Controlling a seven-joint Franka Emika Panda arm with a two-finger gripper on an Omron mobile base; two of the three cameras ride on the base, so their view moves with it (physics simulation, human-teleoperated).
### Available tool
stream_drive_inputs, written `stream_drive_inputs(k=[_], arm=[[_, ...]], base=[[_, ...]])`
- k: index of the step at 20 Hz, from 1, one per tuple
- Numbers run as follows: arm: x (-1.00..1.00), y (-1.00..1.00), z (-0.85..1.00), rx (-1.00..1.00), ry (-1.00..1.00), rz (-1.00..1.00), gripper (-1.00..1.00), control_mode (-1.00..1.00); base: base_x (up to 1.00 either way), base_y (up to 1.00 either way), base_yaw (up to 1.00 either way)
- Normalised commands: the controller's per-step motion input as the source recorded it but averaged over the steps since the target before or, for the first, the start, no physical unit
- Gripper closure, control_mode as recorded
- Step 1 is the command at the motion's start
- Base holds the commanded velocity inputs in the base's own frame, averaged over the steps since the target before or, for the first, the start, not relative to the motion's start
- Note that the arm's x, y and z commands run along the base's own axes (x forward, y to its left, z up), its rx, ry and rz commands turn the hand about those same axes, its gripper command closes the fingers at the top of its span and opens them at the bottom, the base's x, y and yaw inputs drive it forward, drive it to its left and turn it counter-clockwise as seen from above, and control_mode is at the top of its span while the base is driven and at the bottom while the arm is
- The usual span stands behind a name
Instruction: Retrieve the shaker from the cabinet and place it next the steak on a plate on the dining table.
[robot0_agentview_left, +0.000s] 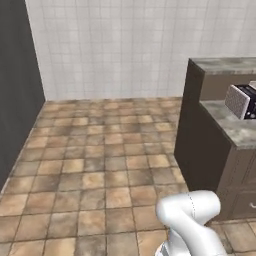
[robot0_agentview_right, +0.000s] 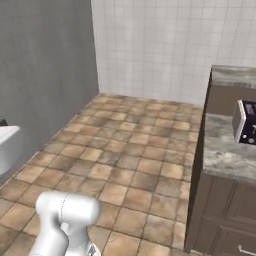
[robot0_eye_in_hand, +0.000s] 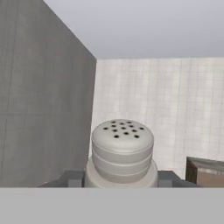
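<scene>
Hand (robot0_eye_in_hand: 121, 180) clamped on the shaker (robot0_eye_in_hand: 122, 151), fingers (robot0_eye_in_hand: 73, 179) flanking its base. Shaker upright in the grip, perforated cap toward the white tiled wall (robot0_eye_in_hand: 175, 113); grey wall (robot0_eye_in_hand: 43, 96) on one side. From the base views: brown tiled floor (robot0_agentview_left: 100, 170), dark-sided counter (robot0_agentview_left: 235, 127) with marbled top at right, a silver toaster (robot0_agentview_left: 241, 101) on it.

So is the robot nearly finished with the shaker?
About halfway, it seems. Done: the shaker is out and held shut in the pincer, upright. In hand: carrying it across the tiled floor. Left: setting it beside the steak on the plate, neither in sight here.
</scene>
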Motion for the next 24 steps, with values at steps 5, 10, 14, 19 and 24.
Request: stream_drive_inputs(k=[5, 10, 14, 19, 24], arm=[[0.00, 0.00, 0.00, 0.00, 0.00, 0.00, 1.00, 1.00], [0.00, 0.00, 0.00, 0.00, 0.00, 0.00, 1.00, 1.00], [0.00, 0.00, 0.00, 0.00, 0.00, 0.00, 1.00, 1.00], [0.00, 0.00, 0.00, 0.00, 0.00, 0.00, 1.00, 1.00], [0.00, 0.00, 0.00, 0.00, 0.00, 0.00, 1.00, 1.00]], base=[[1.00, 0.92, -0.54], [0.91, 0.89, -0.64], [0.82, 0.81, -0.69], [0.74, 0.75, -0.72], [0.73, 0.81, -0.68]])
